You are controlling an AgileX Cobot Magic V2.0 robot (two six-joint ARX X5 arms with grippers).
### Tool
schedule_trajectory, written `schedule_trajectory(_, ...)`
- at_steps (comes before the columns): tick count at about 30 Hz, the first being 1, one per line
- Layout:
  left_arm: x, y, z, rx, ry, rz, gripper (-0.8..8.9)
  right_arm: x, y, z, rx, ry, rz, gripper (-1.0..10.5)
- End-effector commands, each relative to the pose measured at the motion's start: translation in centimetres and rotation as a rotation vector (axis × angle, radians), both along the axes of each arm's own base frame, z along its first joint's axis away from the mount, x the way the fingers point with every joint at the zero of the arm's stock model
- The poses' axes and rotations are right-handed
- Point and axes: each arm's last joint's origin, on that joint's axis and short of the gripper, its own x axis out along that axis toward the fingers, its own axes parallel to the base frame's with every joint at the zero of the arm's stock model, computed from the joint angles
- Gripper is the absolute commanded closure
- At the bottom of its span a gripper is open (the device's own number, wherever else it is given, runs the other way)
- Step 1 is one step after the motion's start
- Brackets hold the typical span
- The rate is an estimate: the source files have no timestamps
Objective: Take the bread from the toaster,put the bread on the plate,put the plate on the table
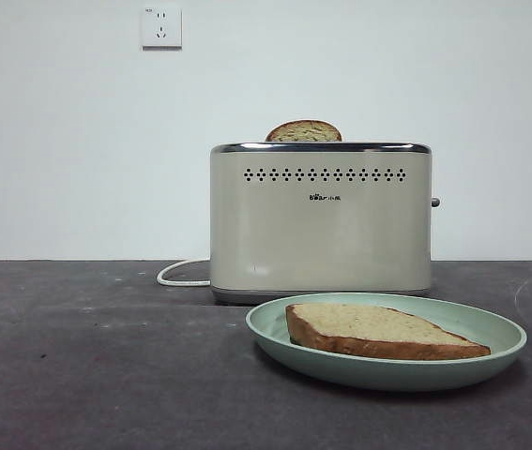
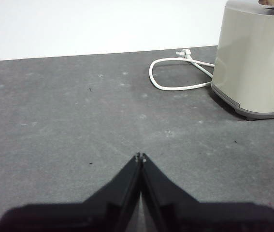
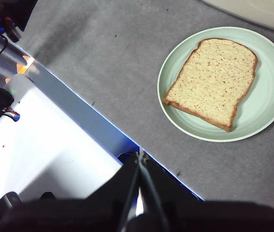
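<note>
Only writing I can spot is a tiny dark logo (image 1: 324, 197) on the boxy cream-beige toaster (image 1: 320, 225), under its holes, too small to read.

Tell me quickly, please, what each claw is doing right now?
Left claw: shut, holding nothing, over bare table.
Right claw: shut, holding nothing, away from the plate with the bread.

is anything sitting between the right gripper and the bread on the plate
Nothing visible does. In the right wrist view only bare table lies between the right gripper, jaws shut, and the plate holding the bread.
</note>
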Motion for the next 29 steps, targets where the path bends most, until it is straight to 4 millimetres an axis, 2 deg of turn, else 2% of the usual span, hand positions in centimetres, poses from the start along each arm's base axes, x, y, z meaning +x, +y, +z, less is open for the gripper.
schedule_trajectory(1,0.1,0.0,-0.4,-0.010,0.007,0.006,8.17,0.0,0.0,-0.1,0.002,0.004,-0.007,9.5)
schedule_trajectory(13,0.1,0.0,-0.4,-0.010,0.007,0.006,8.17,0.0,0.0,-0.1,-0.011,-0.019,0.010,9.5)
schedule_trajectory(19,0.1,0.0,-0.4,-0.010,0.007,0.006,8.17,-1.0,-2.3,0.5,-0.084,-0.179,-0.123,9.5)
schedule_trajectory(24,0.1,0.0,-0.4,-0.010,0.007,0.006,8.17,-2.9,-4.8,1.2,-0.060,-0.292,-0.323,9.5)
schedule_trajectory(29,0.1,0.0,-0.4,-0.010,0.007,0.006,8.17,-4.6,-5.9,2.0,-0.056,-0.533,-0.402,9.5)
